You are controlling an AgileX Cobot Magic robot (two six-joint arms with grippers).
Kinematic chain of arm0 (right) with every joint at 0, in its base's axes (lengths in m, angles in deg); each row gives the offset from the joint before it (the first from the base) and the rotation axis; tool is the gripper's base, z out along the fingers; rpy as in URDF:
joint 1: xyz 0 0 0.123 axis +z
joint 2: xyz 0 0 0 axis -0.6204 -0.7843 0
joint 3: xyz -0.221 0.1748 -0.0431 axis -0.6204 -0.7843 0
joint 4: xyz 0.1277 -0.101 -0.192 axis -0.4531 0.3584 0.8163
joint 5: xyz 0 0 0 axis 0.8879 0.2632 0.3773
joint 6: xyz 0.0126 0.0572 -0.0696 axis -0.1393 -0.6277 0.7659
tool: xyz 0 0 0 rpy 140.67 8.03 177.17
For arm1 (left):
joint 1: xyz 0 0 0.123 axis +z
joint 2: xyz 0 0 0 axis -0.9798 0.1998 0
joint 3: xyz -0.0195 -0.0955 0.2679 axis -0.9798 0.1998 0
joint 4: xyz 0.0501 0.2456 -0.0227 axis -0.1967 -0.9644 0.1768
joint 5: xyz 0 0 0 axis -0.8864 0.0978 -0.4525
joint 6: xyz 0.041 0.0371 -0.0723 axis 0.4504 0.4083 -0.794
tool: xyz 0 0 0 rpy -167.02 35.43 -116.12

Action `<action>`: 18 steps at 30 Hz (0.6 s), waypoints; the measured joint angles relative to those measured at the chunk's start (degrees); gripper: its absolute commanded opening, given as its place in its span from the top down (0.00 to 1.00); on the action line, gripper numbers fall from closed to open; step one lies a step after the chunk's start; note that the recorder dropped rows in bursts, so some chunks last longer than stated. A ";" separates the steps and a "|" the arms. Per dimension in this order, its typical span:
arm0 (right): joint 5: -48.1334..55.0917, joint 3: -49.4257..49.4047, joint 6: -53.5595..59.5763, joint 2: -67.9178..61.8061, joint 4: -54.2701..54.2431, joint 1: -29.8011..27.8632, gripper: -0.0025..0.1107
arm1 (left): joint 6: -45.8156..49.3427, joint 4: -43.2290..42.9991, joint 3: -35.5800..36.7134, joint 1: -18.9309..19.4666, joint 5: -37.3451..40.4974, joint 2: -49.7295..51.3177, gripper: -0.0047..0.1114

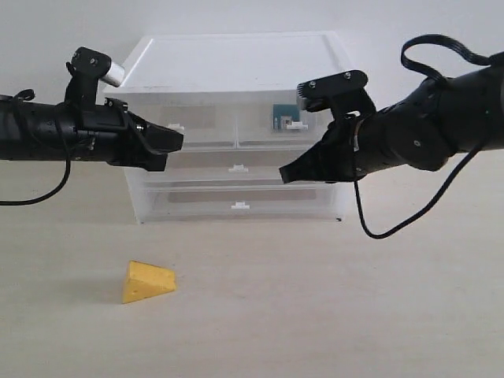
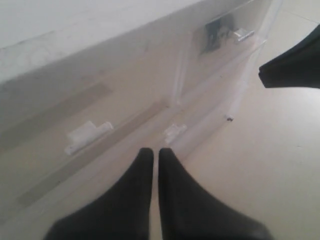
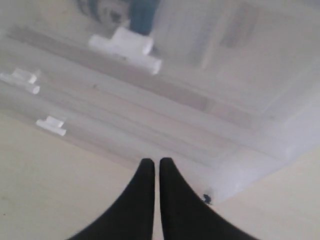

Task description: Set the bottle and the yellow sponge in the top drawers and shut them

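In the exterior view, the left gripper (image 1: 178,142) hangs clenched and empty before the left of the top drawers (image 1: 206,118). The right gripper (image 1: 286,174) is also clenched and empty, just below the right drawer, where the bottle (image 1: 283,118) lies behind the closed front. The sponge (image 1: 147,281) sits on the desk (image 1: 339,307), well apart from the cabinet (image 1: 236,63). The left wrist view shows its fingers pressed together, holding nothing, near a drawer tab (image 2: 87,135), and the right wrist view shows the same, by the cabinet's lower corner.
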 measured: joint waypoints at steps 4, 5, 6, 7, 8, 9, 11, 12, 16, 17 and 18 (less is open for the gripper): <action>-1.29 -0.36 -0.40 1.50 0.12 -2.42 0.98 | -0.01 0.24 1.35 0.00 -0.56 -0.75 0.93; -1.41 -0.36 -0.51 1.73 0.12 -2.69 0.98 | 0.12 0.23 2.01 0.00 -0.56 -1.30 0.93; -1.54 -0.36 -0.51 1.99 0.12 -2.82 0.98 | 0.39 0.23 2.68 0.00 -0.56 -1.93 0.93; -1.63 -0.36 -0.51 2.12 0.12 -2.92 0.98 | 0.75 0.23 3.43 0.00 -0.68 -2.83 0.93; -1.80 -0.45 -0.51 2.42 0.12 -2.92 0.98 | 1.66 0.23 4.60 0.00 -0.76 -3.91 0.93; -1.79 -0.45 -0.37 2.66 0.12 -2.92 0.98 | 2.31 0.23 5.37 0.00 -1.03 -5.13 0.93; -1.93 -0.45 -0.38 3.28 0.12 -2.92 0.98 | 3.64 0.23 7.05 0.00 -1.39 -7.90 0.93; -1.97 -0.45 -0.38 3.63 0.12 -2.92 0.98 | 3.89 0.23 7.72 0.00 -1.54 -9.08 0.93; -1.97 -0.45 -0.37 3.97 0.12 -2.92 0.98 | 4.77 0.46 8.84 0.00 -1.60 -13.20 0.93; -2.07 -0.45 -0.47 3.97 -0.08 -2.92 0.98 | 4.89 0.46 9.00 0.00 -1.60 -13.70 0.93; -2.21 -0.45 -0.73 3.97 -0.32 -2.92 0.98 | 5.01 0.46 9.10 0.00 -1.60 -13.82 0.93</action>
